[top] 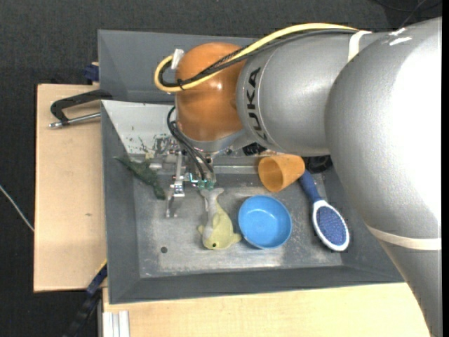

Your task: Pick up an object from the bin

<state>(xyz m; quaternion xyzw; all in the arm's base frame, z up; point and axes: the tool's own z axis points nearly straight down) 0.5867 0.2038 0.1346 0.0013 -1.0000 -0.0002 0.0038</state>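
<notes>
Entry, things lying in the bin [123, 272], noted as I see them.

Blue bowl [264, 222]: upright, open side up, near the middle of the floor towards the near wall.

Yellow soft toy [219, 232]: just left of the bowl and pressed close to it. I cannot tell if they touch. Its narrow end points far.

Orange cup [280, 172]: on its side, far of the bowl, wide mouth turned left.

Blue brush [330, 227]: right of the bowl, oval head with blue bristles facing up. Its handle runs far, ending just beside the cup.

Dark green floppy thing [144, 174]: left side, well apart from the bowl. Kind unclear.
</notes>
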